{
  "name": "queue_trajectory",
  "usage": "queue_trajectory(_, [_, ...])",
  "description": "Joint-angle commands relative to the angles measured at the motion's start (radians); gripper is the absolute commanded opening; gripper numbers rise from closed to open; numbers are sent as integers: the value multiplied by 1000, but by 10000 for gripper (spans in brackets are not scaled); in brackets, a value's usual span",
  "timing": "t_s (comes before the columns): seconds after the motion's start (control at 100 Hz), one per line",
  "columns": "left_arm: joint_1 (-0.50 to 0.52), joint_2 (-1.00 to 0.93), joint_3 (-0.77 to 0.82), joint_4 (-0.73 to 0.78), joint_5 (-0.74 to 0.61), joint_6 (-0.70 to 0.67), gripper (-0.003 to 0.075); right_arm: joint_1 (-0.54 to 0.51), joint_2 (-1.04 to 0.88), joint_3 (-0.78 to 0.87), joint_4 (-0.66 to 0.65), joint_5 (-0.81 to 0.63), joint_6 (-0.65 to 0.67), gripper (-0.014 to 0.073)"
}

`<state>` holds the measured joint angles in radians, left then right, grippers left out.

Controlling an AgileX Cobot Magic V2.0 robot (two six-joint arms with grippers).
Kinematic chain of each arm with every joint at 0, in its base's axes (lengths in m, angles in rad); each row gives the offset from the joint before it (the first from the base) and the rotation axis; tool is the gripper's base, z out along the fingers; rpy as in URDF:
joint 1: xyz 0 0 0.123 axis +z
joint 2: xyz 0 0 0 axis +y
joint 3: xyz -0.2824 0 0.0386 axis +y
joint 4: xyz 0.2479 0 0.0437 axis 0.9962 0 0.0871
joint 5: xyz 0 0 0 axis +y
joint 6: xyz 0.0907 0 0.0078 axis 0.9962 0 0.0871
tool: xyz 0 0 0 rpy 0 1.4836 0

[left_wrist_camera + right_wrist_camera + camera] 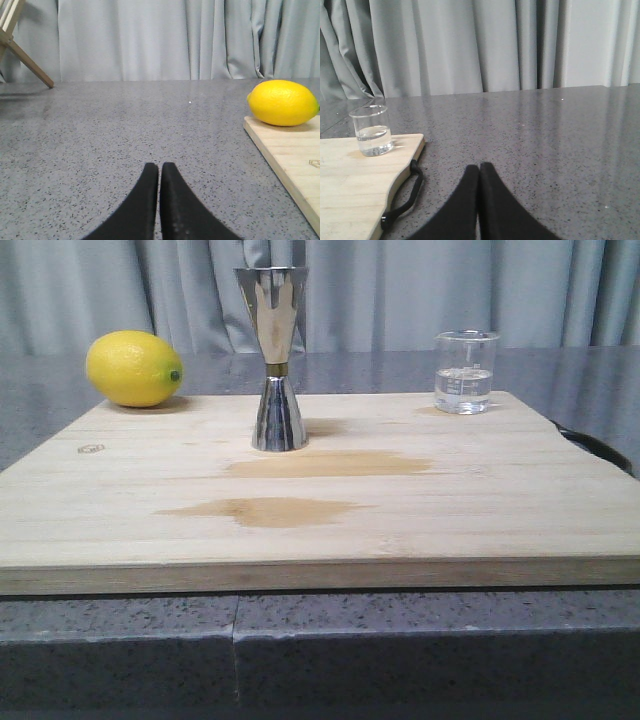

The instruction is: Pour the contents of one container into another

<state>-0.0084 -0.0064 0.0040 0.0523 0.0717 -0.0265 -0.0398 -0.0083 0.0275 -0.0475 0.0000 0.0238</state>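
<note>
The small clear glass beaker (465, 372) stands upright at the far right corner of the wooden board (300, 530), with clear liquid in its lower part; the right wrist view shows the beaker (371, 130) too. The tall steel jigger (276, 358) with a brass waist band stands upright at the board's far middle. Neither gripper appears in the front view. My left gripper (160, 167) is shut and empty over the grey counter, left of the board. My right gripper (479, 167) is shut and empty over the counter, right of the board.
A yellow lemon (134, 368) lies at the board's far left corner, the lemon (283, 102) also showing in the left wrist view. A black strap loop (405, 193) hangs off the board's right edge. Two darker damp patches (265, 510) mark the board. Grey curtains hang behind.
</note>
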Motion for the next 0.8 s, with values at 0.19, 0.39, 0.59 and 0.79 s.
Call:
queue_trajectory(0.19, [1, -25, 4, -2, -86, -11, -19, -4, -23, 14, -1, -86, -8, -71])
queue_trajectory(0.39, [1, -25, 4, -2, -86, -11, -19, -4, -23, 14, -1, -86, -8, -71])
queue_trajectory(0.59, [1, -25, 4, -2, -90, -11, -19, -4, -23, 14, -1, -86, -8, -71])
queue_trajectory(0.79, [1, -25, 4, -2, -90, -11, -19, -4, -23, 14, -1, -117, -8, -71])
